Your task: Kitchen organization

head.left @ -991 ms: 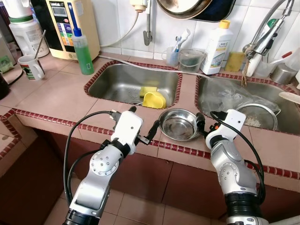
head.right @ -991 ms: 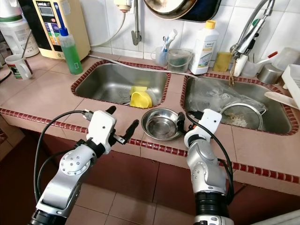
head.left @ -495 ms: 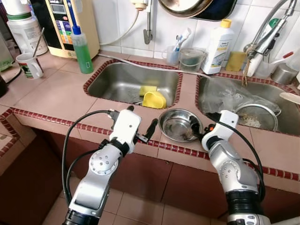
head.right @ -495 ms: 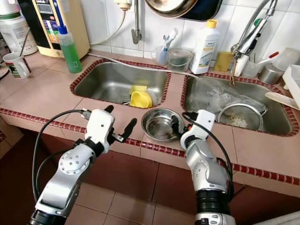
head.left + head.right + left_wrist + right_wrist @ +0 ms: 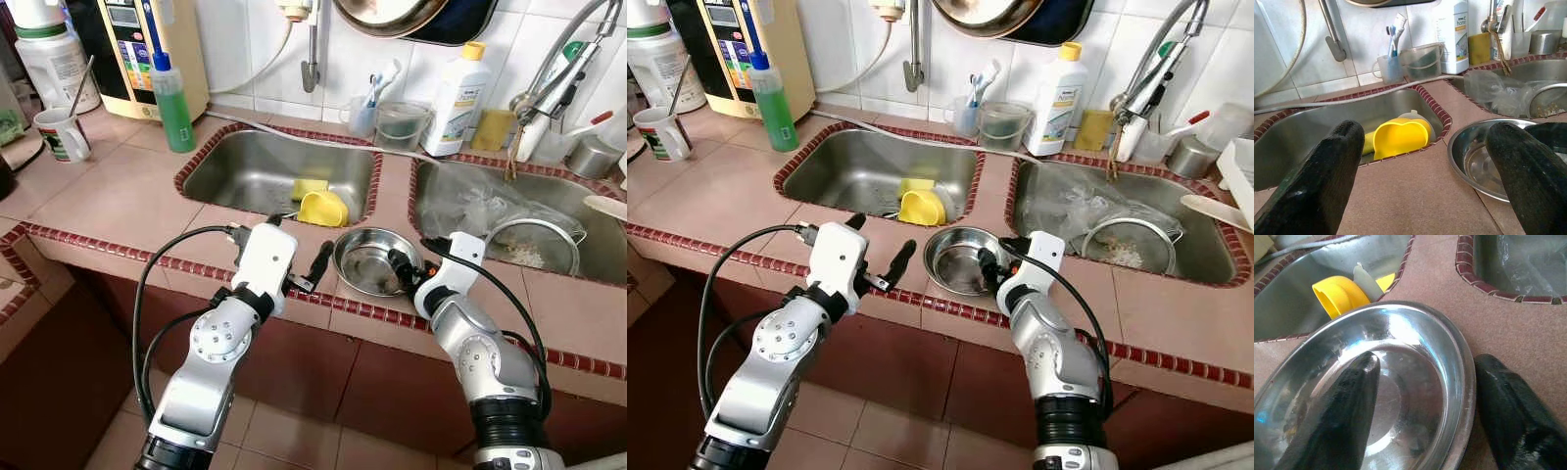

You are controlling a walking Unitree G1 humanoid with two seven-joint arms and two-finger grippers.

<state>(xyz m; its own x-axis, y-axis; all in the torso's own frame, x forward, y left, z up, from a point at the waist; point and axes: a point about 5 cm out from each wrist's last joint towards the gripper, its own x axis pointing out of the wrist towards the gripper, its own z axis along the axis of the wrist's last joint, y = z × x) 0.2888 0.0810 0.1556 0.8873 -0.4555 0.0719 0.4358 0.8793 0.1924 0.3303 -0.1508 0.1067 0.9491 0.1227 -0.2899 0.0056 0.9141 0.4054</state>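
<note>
The right gripper (image 5: 1420,416) straddles the steel bowl (image 5: 367,259) rim at its 3 o'clock, fingers apart; the left gripper (image 5: 1425,171) gapes wide at the bowl's 9 o'clock.

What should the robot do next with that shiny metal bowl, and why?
Probably shut the right gripper on the steel bowl's rim: one finger is inside the bowl, the other outside, and they are open. The left gripper waits open beside it.

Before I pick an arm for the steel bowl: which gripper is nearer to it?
Right. The right gripper straddles the steel bowl's rim, one finger inside and one outside. The left gripper is open beside the bowl, off its left edge, above the counter.
</note>
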